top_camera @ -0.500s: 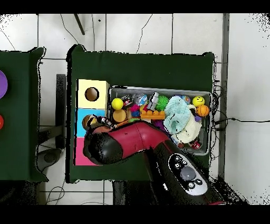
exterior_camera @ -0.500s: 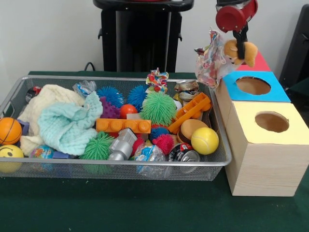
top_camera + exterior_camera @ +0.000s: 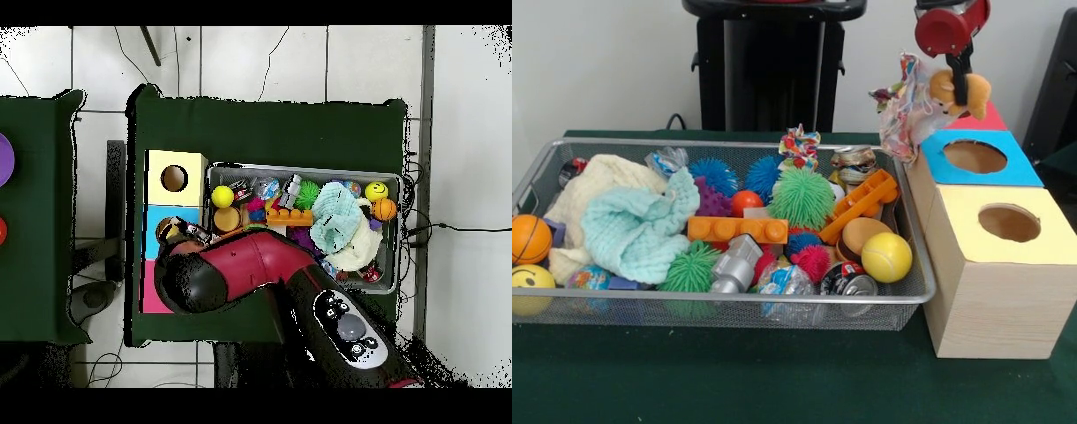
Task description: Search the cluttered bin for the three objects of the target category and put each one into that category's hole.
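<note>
Table: dark green cloth covers it – the basket and three wooden boxes stand on it
Room: pale wall behind the table in the front view; white tiled floor around it from above, with a second green table just beside
Pedestal: black column at the table's far side
Basket: silver wire mesh, crowded with spiky balls, an orange block, a teal cloth, a yellow ball, an orange basketball and cans
Boxes: in a row beside the basket – yellow-topped nearest the camera, blue-topped next, red-topped farthest, its hole hidden behind the toy
Gripper: its black fingers are clamped on a tan-brown plush animal, held in the air above the far boxes
Wrapper: a crinkly patterned piece hangs just beside the plush
Arm: red and black, stretching over the boxes from above
</note>
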Tool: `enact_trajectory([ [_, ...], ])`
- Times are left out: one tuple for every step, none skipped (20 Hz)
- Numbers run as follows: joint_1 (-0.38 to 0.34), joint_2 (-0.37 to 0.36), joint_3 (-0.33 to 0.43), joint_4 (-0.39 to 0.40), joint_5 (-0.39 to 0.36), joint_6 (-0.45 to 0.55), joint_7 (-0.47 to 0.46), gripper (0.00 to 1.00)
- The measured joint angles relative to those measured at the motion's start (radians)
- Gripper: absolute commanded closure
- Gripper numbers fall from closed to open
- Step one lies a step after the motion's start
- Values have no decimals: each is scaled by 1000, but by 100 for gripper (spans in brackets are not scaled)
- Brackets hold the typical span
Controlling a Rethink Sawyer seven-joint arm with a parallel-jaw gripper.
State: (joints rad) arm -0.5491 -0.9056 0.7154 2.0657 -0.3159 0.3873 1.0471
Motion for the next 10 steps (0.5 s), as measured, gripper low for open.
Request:
enact_trajectory([
  [1, 0, 0, 2, 0, 0, 0, 100],
  [1, 0, 0, 3, 0, 0, 0, 100],
  [1, 0, 0, 4, 0, 0, 0, 100],
  [1, 0, 1, 4, 0, 0, 0, 100],
  [0, 0, 3, 5, 0, 0, 0, 100],
  [-1, 0, 4, 5, 0, 0, 0, 100],
  [-3, 0, 7, 4, 0, 0, 0, 100],
  [-8, 0, 13, 3, 0, 0, 0, 100],
  [-23, 0, 26, -5, 0, 2, 0, 100],
  [-30, 0, 31, -10, 0, 5, 0, 100],
])
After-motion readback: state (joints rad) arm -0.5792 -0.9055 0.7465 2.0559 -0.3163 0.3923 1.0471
